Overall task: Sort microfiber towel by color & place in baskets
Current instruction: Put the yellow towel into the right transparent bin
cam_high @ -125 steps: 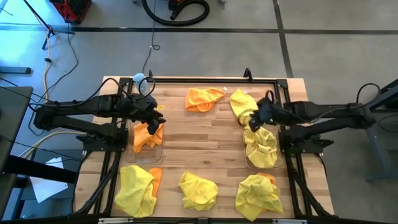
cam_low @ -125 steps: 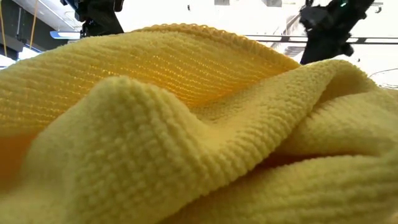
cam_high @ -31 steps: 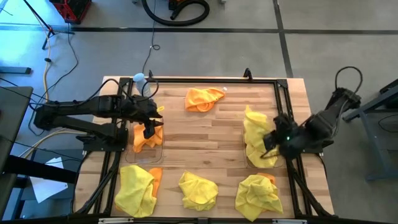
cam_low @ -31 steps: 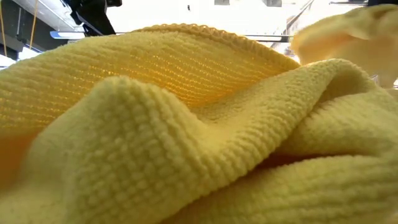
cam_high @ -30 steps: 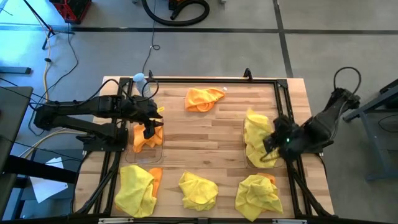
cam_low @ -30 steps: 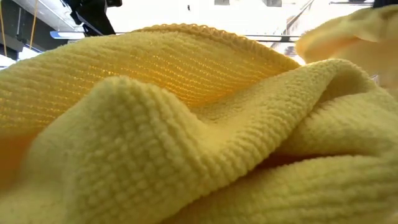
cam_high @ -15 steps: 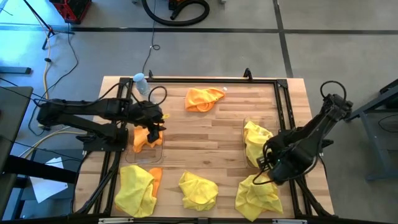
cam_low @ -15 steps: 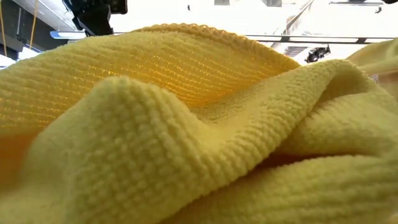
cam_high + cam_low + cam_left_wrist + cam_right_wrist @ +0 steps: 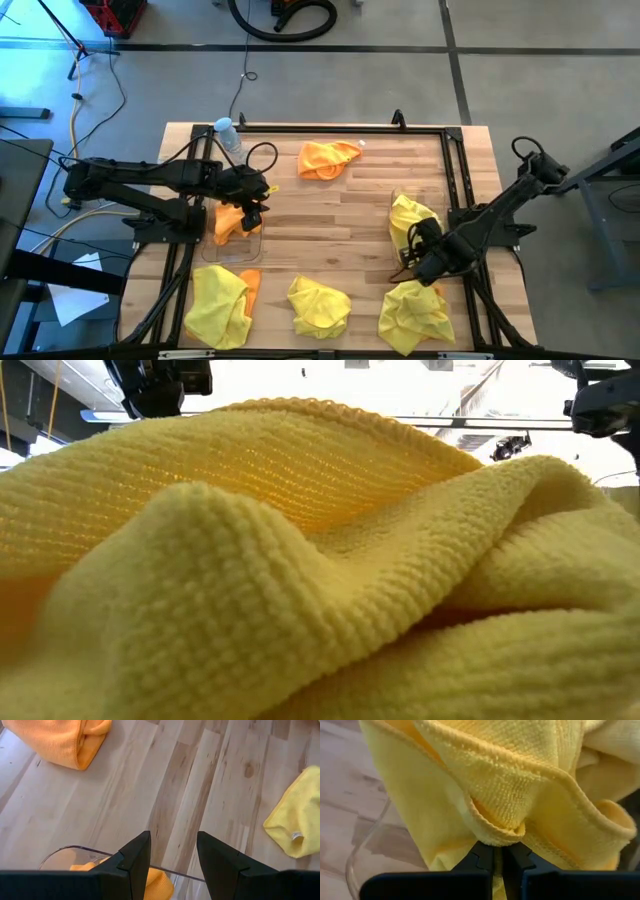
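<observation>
My left gripper (image 9: 255, 200) hangs open over the right rim of the left clear basket (image 9: 237, 235), which holds orange towels (image 9: 232, 220). In the left wrist view its open fingers (image 9: 172, 855) frame the basket rim (image 9: 75, 851) and the orange cloth (image 9: 157, 884) inside. My right gripper (image 9: 410, 257) is shut at the near end of the right basket (image 9: 400, 262). That basket is heaped with yellow towel (image 9: 412, 222). A big yellow towel (image 9: 300, 560) fills the low view. My right gripper (image 9: 498, 851) pinches a folded, hemmed edge of the yellow towel (image 9: 495, 836) between its fingertips, only at their free ends. The cloth is doubled over there. The rest of the towel bulges beyond the fingers and lies heaped in the right basket (image 9: 365, 856).
Loose towels lie on the wooden table: an orange one at the far middle (image 9: 328, 158), a yellow-and-orange pile near left (image 9: 222, 302), a yellow one near the middle (image 9: 318, 306) and a yellow one near right (image 9: 415, 316). A water bottle (image 9: 228, 133) stands at the far left corner.
My right gripper has swung toward the near edge and come down at the basket's near end. The yellow towel, first reaching out past the basket's far end, has sunk into a heap in the right basket. My left gripper has shifted slightly down.
</observation>
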Motion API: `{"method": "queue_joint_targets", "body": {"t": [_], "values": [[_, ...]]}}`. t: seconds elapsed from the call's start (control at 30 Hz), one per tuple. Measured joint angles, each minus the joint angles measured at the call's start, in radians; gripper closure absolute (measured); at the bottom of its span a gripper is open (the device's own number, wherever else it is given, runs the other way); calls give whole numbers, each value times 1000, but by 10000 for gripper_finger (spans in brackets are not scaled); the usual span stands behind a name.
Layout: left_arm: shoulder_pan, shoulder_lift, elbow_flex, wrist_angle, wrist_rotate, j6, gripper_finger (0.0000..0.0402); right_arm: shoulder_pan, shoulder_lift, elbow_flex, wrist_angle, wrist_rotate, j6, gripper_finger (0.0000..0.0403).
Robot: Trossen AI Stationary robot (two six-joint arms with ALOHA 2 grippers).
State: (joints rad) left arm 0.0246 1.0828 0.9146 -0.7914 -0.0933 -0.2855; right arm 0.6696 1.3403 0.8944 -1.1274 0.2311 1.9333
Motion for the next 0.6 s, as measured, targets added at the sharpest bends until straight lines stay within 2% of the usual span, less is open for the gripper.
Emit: {"method": "queue_joint_targets", "body": {"t": [0.33,0.43,0.6], "values": [[0,0,0,0,5,0,253,6,0,54,-34,-94,18,288],[0,0,0,0,6,0,253,12,-1,129,-105,-74,25,272],[0,0,0,0,5,0,253,5,-1,255,-264,9,69,268]]}}
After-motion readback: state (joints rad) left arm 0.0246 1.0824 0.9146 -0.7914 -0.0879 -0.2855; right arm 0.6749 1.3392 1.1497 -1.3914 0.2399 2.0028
